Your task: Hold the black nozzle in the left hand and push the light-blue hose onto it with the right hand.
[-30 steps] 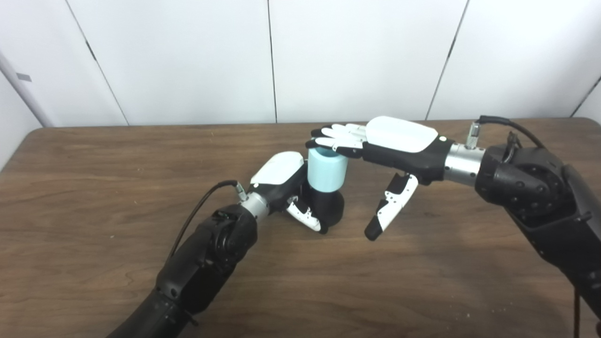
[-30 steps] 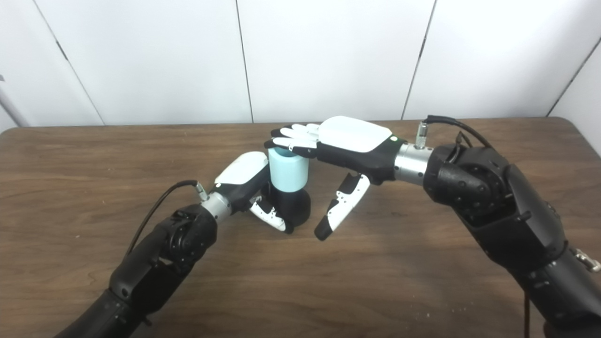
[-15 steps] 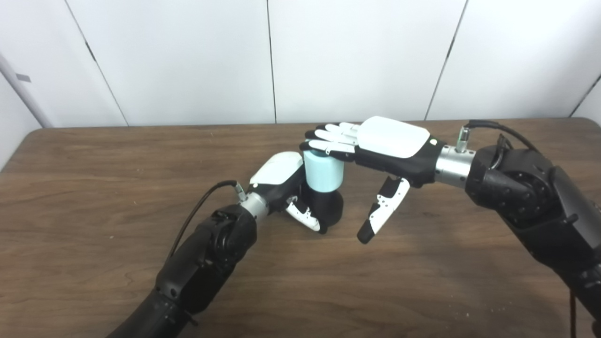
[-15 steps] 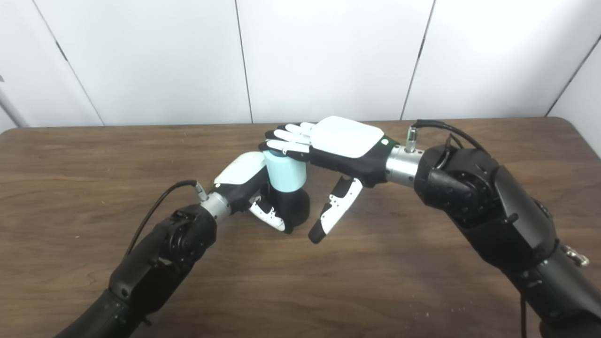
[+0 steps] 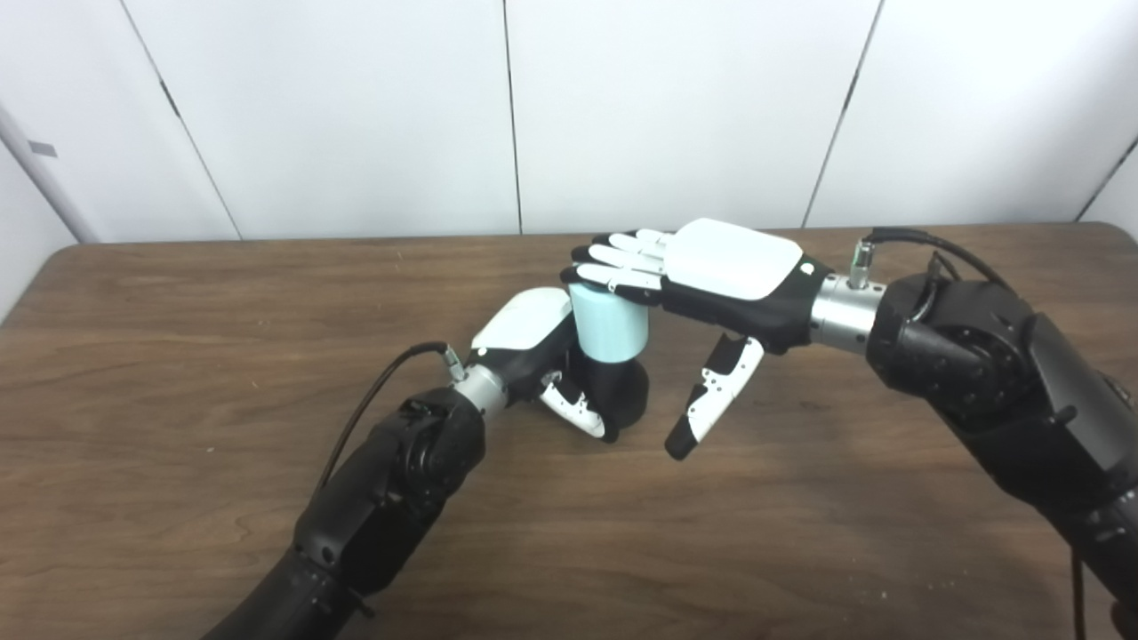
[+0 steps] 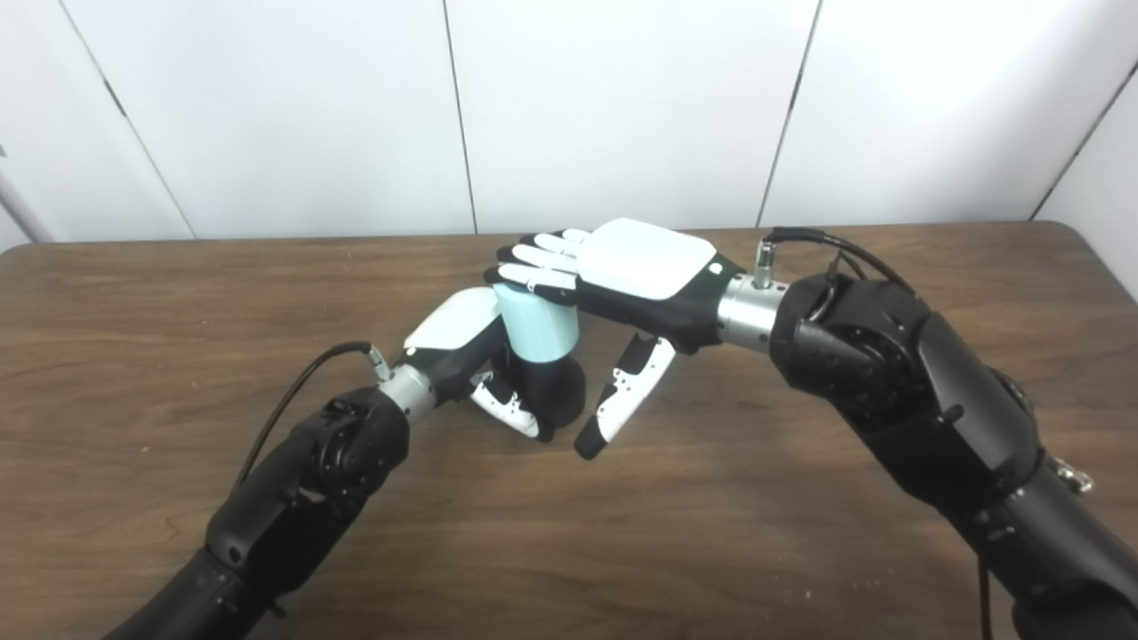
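While the short light-blue cylindrical hose (image 5: pixel 608 323) stands tilted atop the black rounded nozzle (image 5: pixel 622 398) mid-table, left hand (image 5: pixel 540 356) wraps the nozzle, fingers clamped. Right hand (image 5: pixel 702 276) lies flat, fingers (image 5: pixel 613 265) spread and resting on the hose top, thumb hanging clear. Brown wooden table (image 5: pixel 178 356) beneath.

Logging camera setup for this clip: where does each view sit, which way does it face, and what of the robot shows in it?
Left eye view: on the head, left of its twin, looking down and forward over the table toward the white wall; both arms enter from below, the left hand wrapped round the black nozzle, the right hand flat on the light-blue hose.
Right eye view: same height and heading, set slightly rightward, so everything sits further left in frame.
Shared: the same table, hands, nozzle and hose.
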Motion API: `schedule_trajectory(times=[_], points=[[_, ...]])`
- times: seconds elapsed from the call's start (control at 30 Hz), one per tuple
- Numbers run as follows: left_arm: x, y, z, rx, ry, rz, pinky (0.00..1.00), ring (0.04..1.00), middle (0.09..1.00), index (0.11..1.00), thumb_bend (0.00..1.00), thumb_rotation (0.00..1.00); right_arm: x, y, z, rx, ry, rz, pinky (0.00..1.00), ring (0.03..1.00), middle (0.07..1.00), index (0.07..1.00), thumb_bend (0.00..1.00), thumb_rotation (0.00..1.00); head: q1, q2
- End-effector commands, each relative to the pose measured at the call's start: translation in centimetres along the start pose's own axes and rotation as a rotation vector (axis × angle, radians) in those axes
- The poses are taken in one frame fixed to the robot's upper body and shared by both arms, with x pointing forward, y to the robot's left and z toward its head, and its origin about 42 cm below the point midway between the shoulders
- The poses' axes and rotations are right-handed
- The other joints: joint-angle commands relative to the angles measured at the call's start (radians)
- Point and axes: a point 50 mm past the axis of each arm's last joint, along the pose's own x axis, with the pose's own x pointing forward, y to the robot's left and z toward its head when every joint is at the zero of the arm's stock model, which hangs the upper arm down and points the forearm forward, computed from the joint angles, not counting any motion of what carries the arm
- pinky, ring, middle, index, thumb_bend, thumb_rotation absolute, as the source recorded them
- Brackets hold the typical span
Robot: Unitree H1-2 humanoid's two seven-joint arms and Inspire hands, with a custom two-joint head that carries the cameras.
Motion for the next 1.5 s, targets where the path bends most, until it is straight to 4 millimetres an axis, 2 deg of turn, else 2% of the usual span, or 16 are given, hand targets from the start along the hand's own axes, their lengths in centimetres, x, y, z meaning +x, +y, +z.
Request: schedule_trajectory(times=[0.0, 0.23, 0.37, 0.53, 0.73, 1.07, 1.23, 1.47], points=[[-1.4, -3.1, -2.6, 0.004, 0.113, -0.151, 0.42, 0.459, 0.466, 0.485, 0.53, 0.0, -0.6, 2.8, -0.9, 0.041, 0.078, 0.19, 1.0, 1.0, 1.0, 0.958, 0.81, 0.76, 0.003, 0.003], [-1.3, -2.8, -2.9, 0.007, 0.121, -0.148, 0.39, 0.444, 0.45, 0.487, 0.53, 0.0, -2.5, 3.1, -1.4, 0.14, 0.096, 0.121, 1.0, 1.0, 1.0, 0.964, 0.77, 0.74, -0.004, 0.001], [-1.3, -2.6, -2.9, 0.011, 0.124, -0.145, 0.38, 0.426, 0.423, 0.49, 0.53, 0.0, -3.0, 3.3, -1.3, 0.124, 0.08, 0.11, 1.0, 1.0, 1.0, 0.963, 0.77, 0.74, 0.0, 0.004], [-1.1, -2.4, -3.1, 0.017, 0.13, -0.141, 0.4, 0.444, 0.44, 0.491, 0.53, 0.0, -3.0, 3.0, -0.9, 0.132, 0.028, 0.084, 0.99, 0.993, 0.984, 0.95, 0.75, 0.73, 0.0, 0.005], [-1.0, -2.4, -3.2, 0.027, 0.135, -0.143, 0.42, 0.469, 0.462, 0.488, 0.53, 0.0, -2.5, 2.8, -0.5, 0.154, -0.021, 0.051, 0.98, 0.977, 0.968, 0.932, 0.74, 0.69, 0.0, 0.002], [-0.8, -2.6, -2.9, 0.027, 0.134, -0.14, 0.41, 0.458, 0.458, 0.489, 0.53, 0.0, -1.3, 3.0, -0.2, 0.135, -0.039, 0.07, 0.96, 0.972, 0.96, 0.916, 0.72, 0.67, 0.002, 0.002], [-1.0, -2.8, -2.7, 0.02, 0.13, -0.141, 0.4, 0.441, 0.425, 0.493, 0.52, 0.0, -0.7, 3.6, 0.3, 0.144, -0.033, 0.111, 0.96, 0.974, 0.952, 0.908, 0.74, 0.68, 0.003, 0.003], [-1.0, -2.9, -2.9, 0.019, 0.132, -0.142, 0.39, 0.423, 0.412, 0.494, 0.52, 0.0, -0.6, 3.2, 0.1, 0.141, -0.03, 0.099, 0.96, 0.973, 0.945, 0.905, 0.75, 0.69, 0.001, 0.005]])
